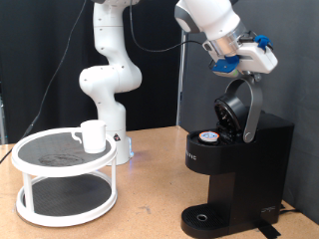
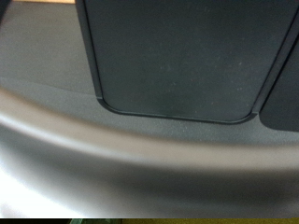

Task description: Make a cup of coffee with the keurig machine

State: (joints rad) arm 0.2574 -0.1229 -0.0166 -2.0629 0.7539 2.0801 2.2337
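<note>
The keurig machine point(image 1: 237, 169) stands at the exterior view's right, black and boxy, with its hinged lid point(image 1: 239, 108) raised. A pod point(image 1: 209, 137) with a coloured top sits in the open chamber. My gripper point(image 1: 251, 68) is at the top of the raised lid's grey handle, touching or just above it. The wrist view is filled with a close dark surface of the machine's top and a curved grey band point(image 2: 112, 131); no fingers show clearly there. The cup point(image 1: 93, 135), a small white mug, stands on the top shelf of a round rack at the exterior view's left.
The white two-tier round rack point(image 1: 66, 189) with dark mesh shelves stands on the wooden table point(image 1: 150, 209). The robot's base column point(image 1: 110, 90) rises behind it. The machine's round drip base point(image 1: 204, 217) has nothing on it.
</note>
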